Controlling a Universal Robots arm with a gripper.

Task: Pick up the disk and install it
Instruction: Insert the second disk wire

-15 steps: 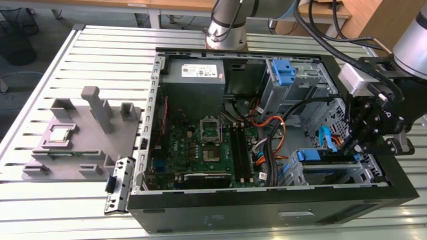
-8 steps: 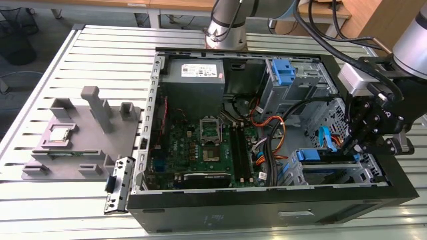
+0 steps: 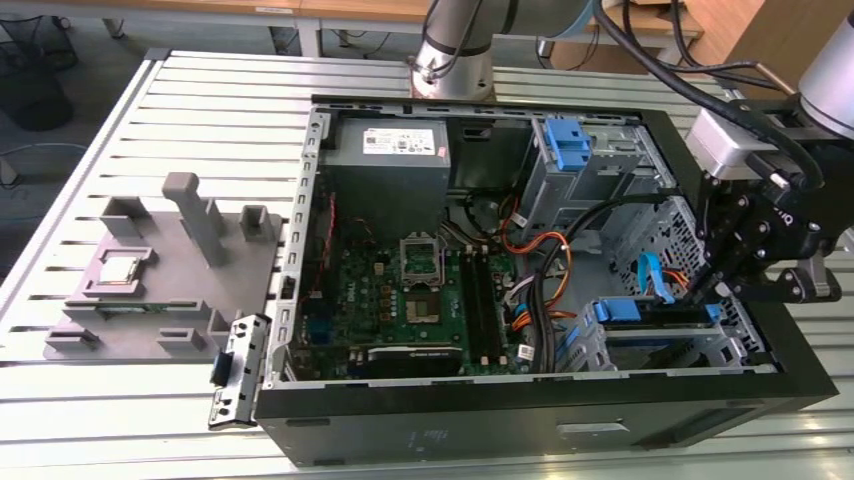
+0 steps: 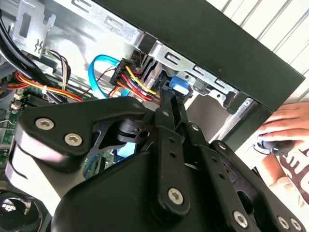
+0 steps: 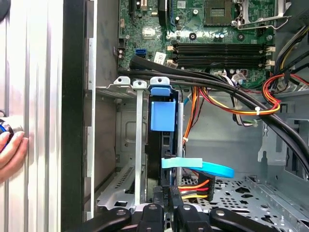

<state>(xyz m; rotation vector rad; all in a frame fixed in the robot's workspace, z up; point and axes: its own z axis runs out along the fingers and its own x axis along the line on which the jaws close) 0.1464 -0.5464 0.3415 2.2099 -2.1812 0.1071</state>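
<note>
Gripper (image 5: 166, 205) fingers pressed together on the disk's (image 5: 161, 145) rear edge; disk stands on edge in the drive bay (image 5: 126, 145), rail tight on one side, blue cable (image 5: 207, 167) crowding the other.

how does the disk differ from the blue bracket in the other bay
The disk sits low in the exterior view, with the gripper at it; the blue bracket stands higher up, away from the gripper. The disk shows a dark body between blue ends; the bracket is all blue. Both sit inside the case.
</note>
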